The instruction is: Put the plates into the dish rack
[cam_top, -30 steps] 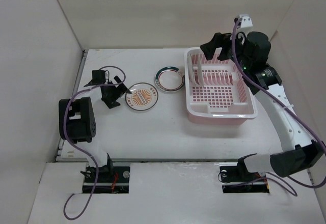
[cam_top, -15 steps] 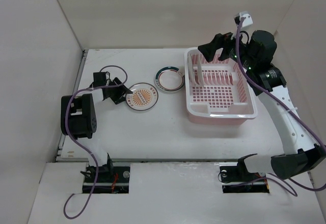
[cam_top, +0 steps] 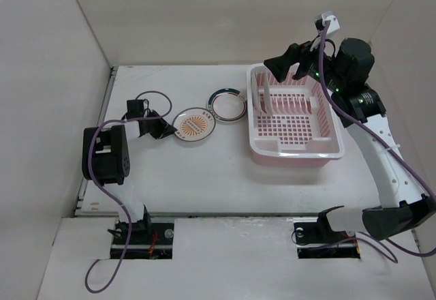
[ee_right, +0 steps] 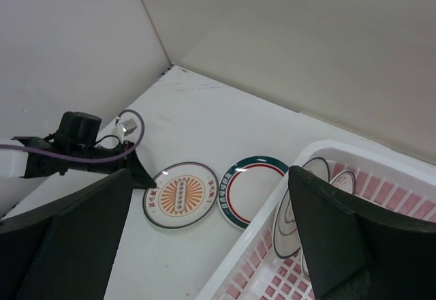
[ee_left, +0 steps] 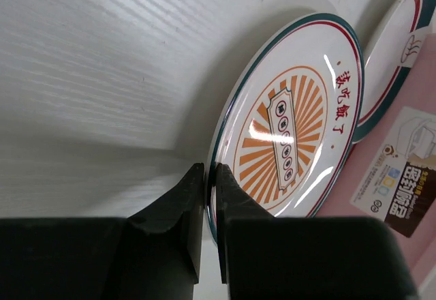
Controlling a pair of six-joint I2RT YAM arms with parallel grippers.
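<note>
We find the left arm [cam_top: 103,155] well to the left of the dish rack [cam_top: 296,152], folded low with its elbow bent back and its forearm reaching toward the rack. Its left gripper [ee_left: 210,172] lies close to the table, fingers pinched almost together on the rim of the sunburst plate [cam_top: 193,125]. We see the right arm [cam_top: 383,160] climbing along the rack's right side and bending over its far right corner. The right gripper [cam_top: 279,60] hangs above the rack's far edge, jaws spread wide.
</note>
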